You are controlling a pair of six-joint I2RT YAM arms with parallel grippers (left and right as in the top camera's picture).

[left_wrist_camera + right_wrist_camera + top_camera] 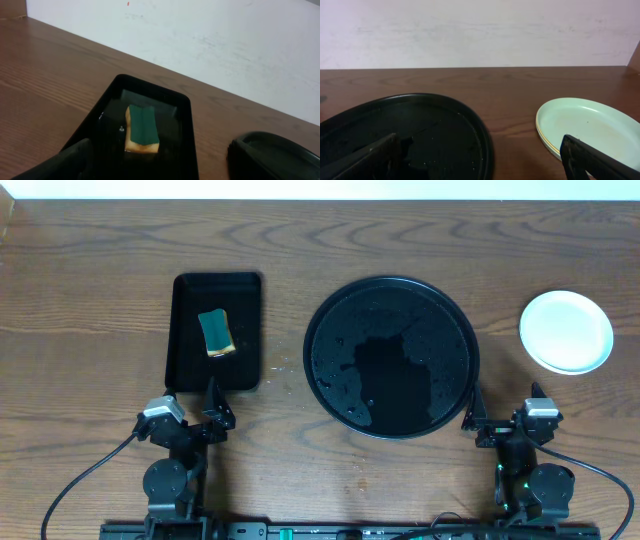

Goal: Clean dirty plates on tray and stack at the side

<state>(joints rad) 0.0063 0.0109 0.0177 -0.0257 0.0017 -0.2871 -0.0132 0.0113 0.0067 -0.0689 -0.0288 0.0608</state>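
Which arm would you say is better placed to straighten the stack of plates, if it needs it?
The right. The right hand sits open at the near edge, nearly in line with the plates stacked right of the tray; the left hand is across the tray, by the sponge.

Overhead: plates (566, 331) read as one, lower ones hidden. R wrist: tray (445, 125) cut off bottom & left. L wrist: small rect tray (172, 135) cut off at bottom.

The tool (480, 142) is spread wide. Ahead to its left lies the round black tray (437, 122). Ahead to its right are stacked plates (585, 122), mint on top, on the bench (510, 85).
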